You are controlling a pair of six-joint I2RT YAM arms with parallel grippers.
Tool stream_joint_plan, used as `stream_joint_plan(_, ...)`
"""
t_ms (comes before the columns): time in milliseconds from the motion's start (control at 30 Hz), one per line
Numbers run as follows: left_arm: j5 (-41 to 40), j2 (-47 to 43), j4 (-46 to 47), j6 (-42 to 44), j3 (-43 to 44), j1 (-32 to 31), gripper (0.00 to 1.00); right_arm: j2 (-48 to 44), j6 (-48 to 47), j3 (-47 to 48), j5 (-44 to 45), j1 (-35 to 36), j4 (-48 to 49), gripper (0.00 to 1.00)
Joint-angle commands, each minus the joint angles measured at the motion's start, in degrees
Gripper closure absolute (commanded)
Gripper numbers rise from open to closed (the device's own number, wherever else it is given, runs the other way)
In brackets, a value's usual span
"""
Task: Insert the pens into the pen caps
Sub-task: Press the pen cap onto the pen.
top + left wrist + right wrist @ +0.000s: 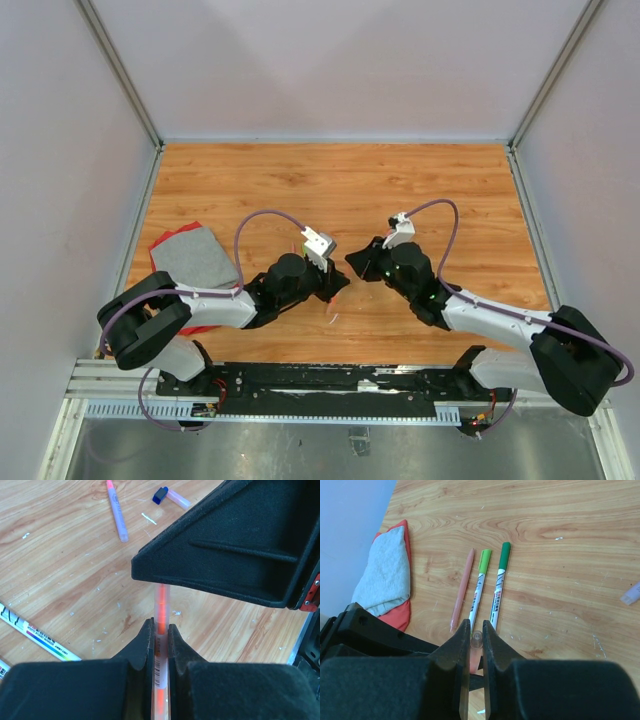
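Orange pen (161, 600) sits clamped in the left gripper (160, 626) — jaws narrow, pinched on the barrel right at the barcode label. Right gripper (476, 630) is pinched just as tight on a small translucent pen cap (476, 641), whose rim shows just past the fingertips. In the top view both grippers meet tip to tip over the near-middle of the table (400, 190). The pen's front end disappears under the right gripper's black body, so I can't tell whether it's in the cap.

Loose on the wood:
- pink pen (462, 590), light-green pen (480, 585) and dark-green pen (500, 580) lie side by side
- purple pen (116, 515) and blue cap (160, 495) lie near each other
- grey cloth (387, 575) lies on a red cloth (400, 615) at the left
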Motion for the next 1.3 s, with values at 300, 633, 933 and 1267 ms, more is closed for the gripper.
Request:
stream_joint_plan(300, -2.7, -1.0, 11.1, 0.4, 1.9, 0.3, 0.99, 3.2, 1.9, -4.6, -0.4, 9.5, -0.9, 1.00)
stream_joint_plan(633, -2.7, -0.9, 11.2, 0.4, 1.9, 0.3, 0.99, 4.6, 8.5, -8.3, -0.3, 11.3, 3.7, 0.99)
stream_joint_plan(933, -2.6, -0.9, 11.2, 0.4, 1.9, 0.3, 0.99, 7.4, 8.9, -10.0, -1.6, 12.5, 8.4, 0.99)
stream_joint_plan(1267, -2.7, -1.0, 11.3, 0.3, 1.9, 0.3, 0.99, 3.4, -0.7, -4.9, 10.6, 19.0, -5.3, 1.00)
